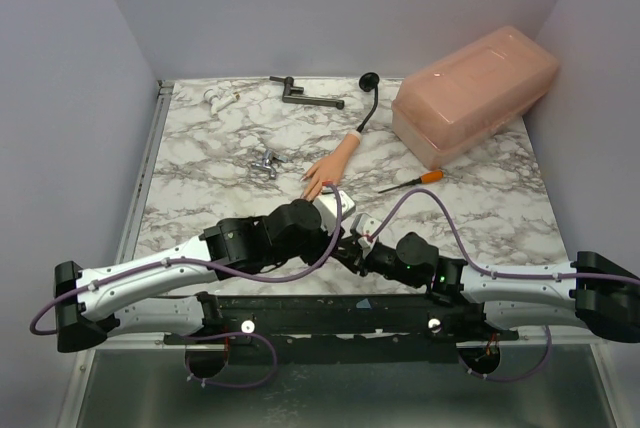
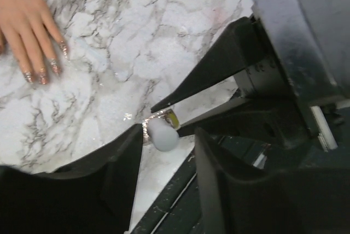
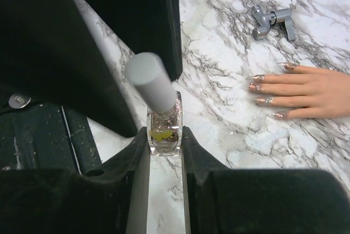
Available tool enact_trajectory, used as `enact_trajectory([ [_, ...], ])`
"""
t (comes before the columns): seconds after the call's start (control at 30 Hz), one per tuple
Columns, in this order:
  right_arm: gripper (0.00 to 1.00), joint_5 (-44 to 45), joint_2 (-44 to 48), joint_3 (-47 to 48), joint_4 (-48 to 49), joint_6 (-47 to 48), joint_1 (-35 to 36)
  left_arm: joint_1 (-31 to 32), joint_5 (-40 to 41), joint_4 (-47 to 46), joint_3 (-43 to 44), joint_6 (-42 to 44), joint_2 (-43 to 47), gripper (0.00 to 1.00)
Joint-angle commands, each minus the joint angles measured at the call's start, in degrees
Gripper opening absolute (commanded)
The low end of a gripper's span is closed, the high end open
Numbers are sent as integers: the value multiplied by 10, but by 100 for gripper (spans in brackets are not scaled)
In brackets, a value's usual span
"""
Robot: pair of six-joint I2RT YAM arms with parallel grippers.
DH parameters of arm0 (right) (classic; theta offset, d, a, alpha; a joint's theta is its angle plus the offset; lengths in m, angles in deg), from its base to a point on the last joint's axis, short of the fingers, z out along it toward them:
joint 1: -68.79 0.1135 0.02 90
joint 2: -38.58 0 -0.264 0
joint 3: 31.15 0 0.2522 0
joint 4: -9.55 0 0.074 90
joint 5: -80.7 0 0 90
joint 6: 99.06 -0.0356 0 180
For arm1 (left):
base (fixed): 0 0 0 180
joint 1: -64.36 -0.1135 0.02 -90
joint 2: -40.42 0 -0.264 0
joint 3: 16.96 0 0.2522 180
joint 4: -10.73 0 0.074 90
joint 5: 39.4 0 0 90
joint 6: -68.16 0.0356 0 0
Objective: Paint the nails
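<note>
The peach mannequin hand (image 1: 330,164) lies palm down mid-table on its black curved stem (image 1: 370,98). Its nails (image 3: 257,79) show a glittery reddish-bronze tint; they also show in the left wrist view (image 2: 54,67). My right gripper (image 3: 164,135) is shut on a small clear nail polish bottle (image 3: 164,127) with a grey cap (image 3: 150,81), held above the table near its front edge. My left gripper (image 2: 168,132) is open around that cap (image 2: 162,134); the cap touches neither finger. Both grippers meet in the top view (image 1: 350,238), just in front of the hand.
A large pinkish translucent box (image 1: 475,93) stands at the back right. An orange-handled screwdriver (image 1: 415,181) lies right of the hand. A small metal part (image 1: 265,163) lies left of it. A black lever-like piece (image 1: 300,93) and a white item (image 1: 220,98) lie at the back.
</note>
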State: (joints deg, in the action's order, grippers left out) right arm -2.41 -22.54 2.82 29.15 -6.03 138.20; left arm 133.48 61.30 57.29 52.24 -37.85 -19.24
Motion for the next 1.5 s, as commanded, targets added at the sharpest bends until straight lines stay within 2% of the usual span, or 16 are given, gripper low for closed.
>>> enact_trajectory([
  [0.0,1,17,-1,11,10,-1,-3,7,-20,15,20,-26,23,53],
  [0.07,1,17,-1,11,10,-1,-3,7,-3,24,23,-41,28,65],
  [0.13,1,17,-1,12,10,-1,-3,7,23,31,24,-59,32,71],
  [0.53,1,17,-1,11,10,0,-3,7,72,45,18,-108,29,68],
  [0.93,1,17,-1,11,10,0,-3,7,99,9,1,-172,6,47],
  [1.1,1,17,-1,11,11,0,-3,7,94,9,2,-173,-2,34],
  [1.3,1,17,2,10,11,-1,-3,7,64,-1,1,-146,-8,16],
  [1.47,1,16,1,10,11,-1,-3,7,36,-1,10,-101,-13,10],
])
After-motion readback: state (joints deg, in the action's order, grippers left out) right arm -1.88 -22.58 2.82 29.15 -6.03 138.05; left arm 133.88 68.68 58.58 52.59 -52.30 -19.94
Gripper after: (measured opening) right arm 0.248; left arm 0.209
